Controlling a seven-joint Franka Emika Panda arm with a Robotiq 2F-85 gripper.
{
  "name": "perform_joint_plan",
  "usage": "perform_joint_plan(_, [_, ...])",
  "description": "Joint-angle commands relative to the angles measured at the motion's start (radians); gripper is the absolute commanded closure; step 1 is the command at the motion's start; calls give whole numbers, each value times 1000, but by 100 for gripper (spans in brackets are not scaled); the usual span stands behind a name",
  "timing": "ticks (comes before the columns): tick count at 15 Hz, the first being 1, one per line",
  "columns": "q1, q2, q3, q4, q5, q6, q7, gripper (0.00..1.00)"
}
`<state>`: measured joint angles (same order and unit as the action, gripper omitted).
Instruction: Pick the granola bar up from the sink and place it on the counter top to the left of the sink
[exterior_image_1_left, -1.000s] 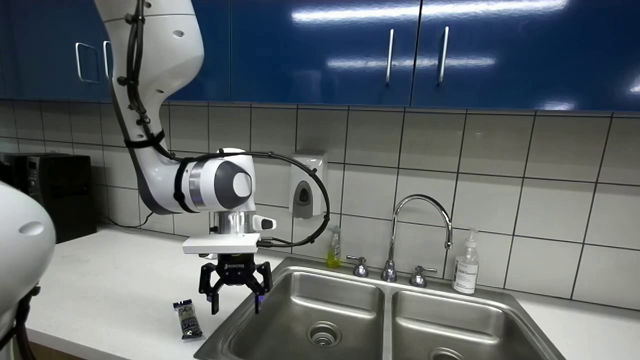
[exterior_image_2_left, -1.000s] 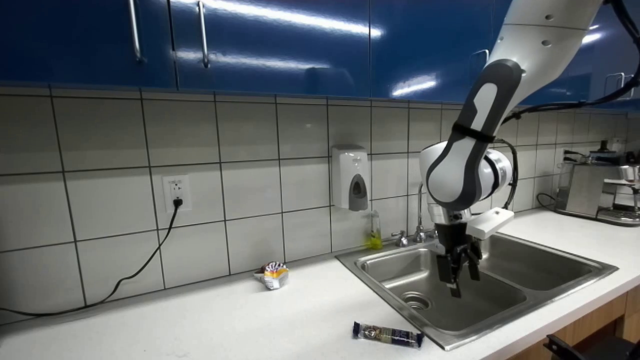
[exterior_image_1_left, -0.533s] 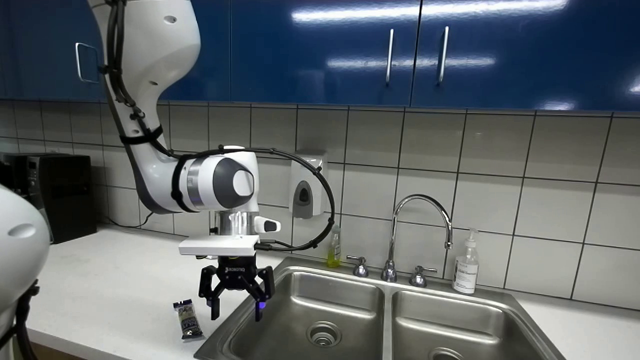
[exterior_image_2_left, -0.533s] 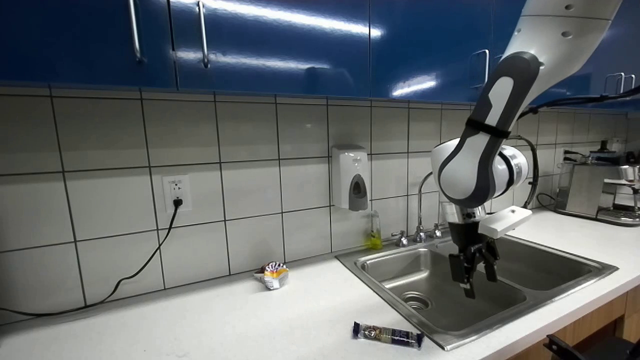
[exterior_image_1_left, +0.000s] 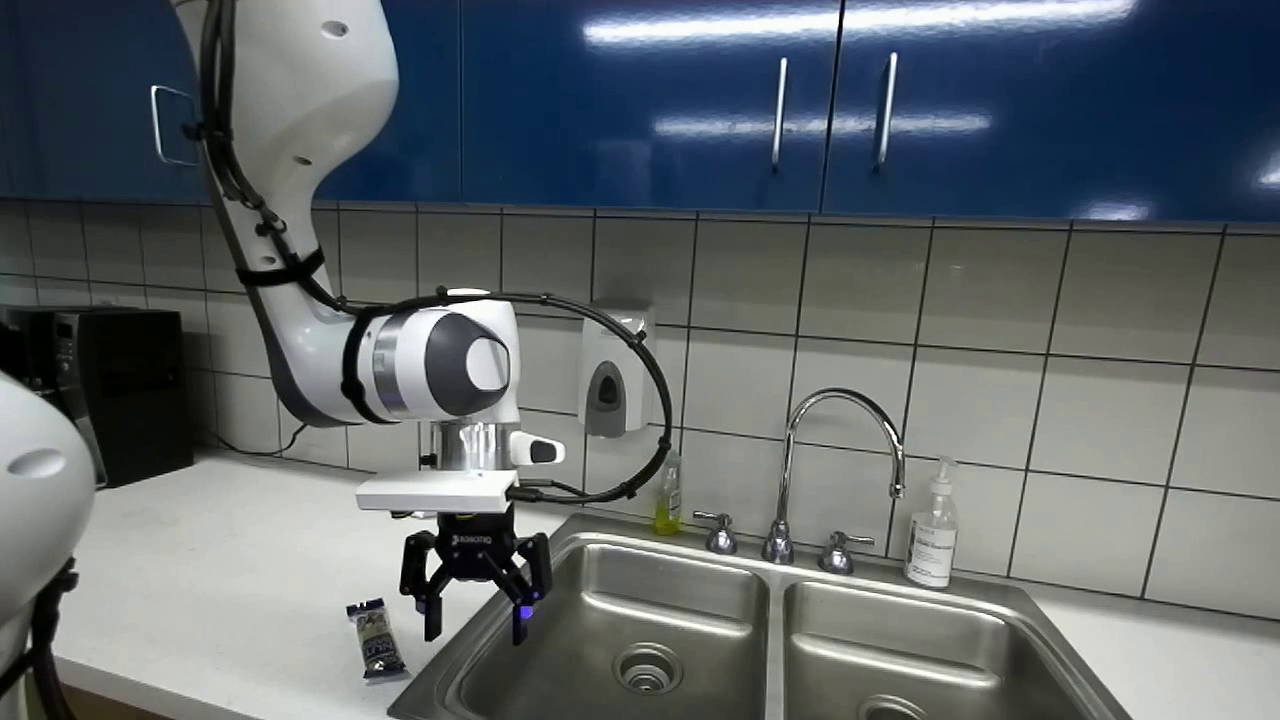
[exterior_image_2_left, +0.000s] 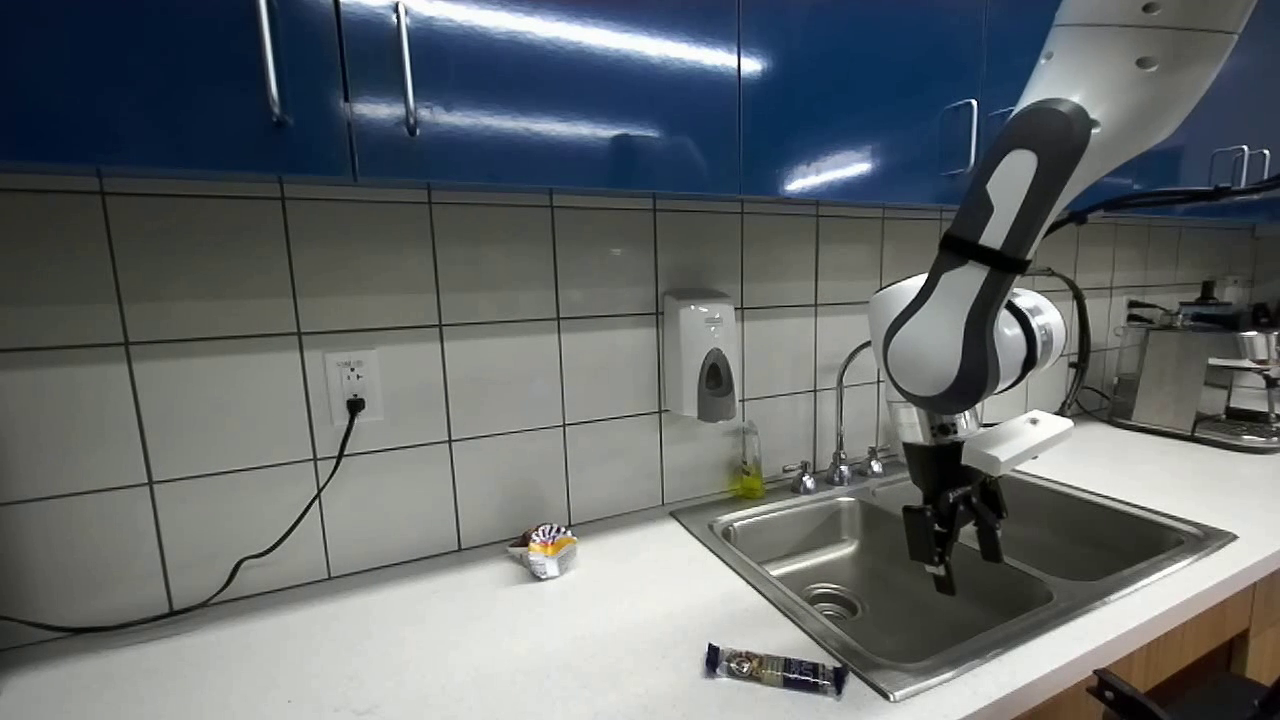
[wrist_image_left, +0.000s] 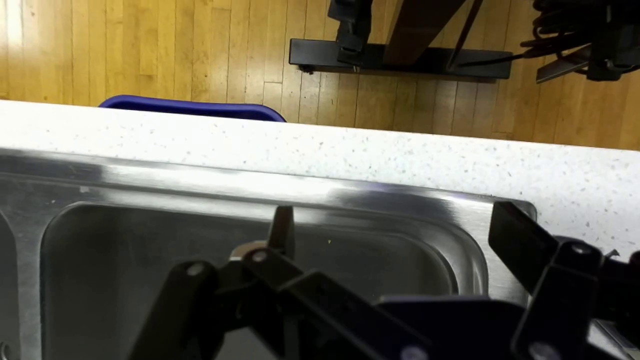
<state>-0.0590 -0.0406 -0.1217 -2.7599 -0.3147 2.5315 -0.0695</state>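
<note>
A white robot arm (exterior_image_1_left: 310, 110) reaches down toward a pale kitchen desk (exterior_image_1_left: 230, 560), its black claw (exterior_image_1_left: 476, 632) pointing straight down above one end of the steel sink (exterior_image_1_left: 775, 650). The claw's fingers (wrist_image_left: 520, 245) stand wide apart and hold nothing; in the wrist view, the sink's basin and edge show through the gap between them. The granola bar (exterior_image_1_left: 377, 640), a slim dark packet with a printed label, lies flat on the desk just beside the sink's front corner. Whether it touches the metal cannot be told. In both exterior views the bar is to the left of the claw and lower, near it but apart. In an exterior view the sink's rim (exterior_image_2_left: 812, 614) runs between the two.

At the back of the sink, near the tiled wall (exterior_image_1_left: 980, 400), stand a curved chrome faucet (exterior_image_1_left: 786, 490), a small bottle of yellow liquid (exterior_image_1_left: 668, 510) and a white pump bottle (exterior_image_1_left: 931, 540). A white dispenser (exterior_image_2_left: 700, 345) is fixed to the wall. A crumpled wrapper (exterior_image_2_left: 547, 553) with orange and white patches sits farther back on the desk, near the wall and well apart from the bar. In an exterior view a dark boxy appliance (exterior_image_1_left: 130, 395) stands at the far left, and blue cabinets (exterior_image_1_left: 640, 110) hang overhead.
</note>
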Motion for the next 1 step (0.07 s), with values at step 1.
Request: perform_joint_plan(1, [-13,0,14,1,3,-3,-1,0])
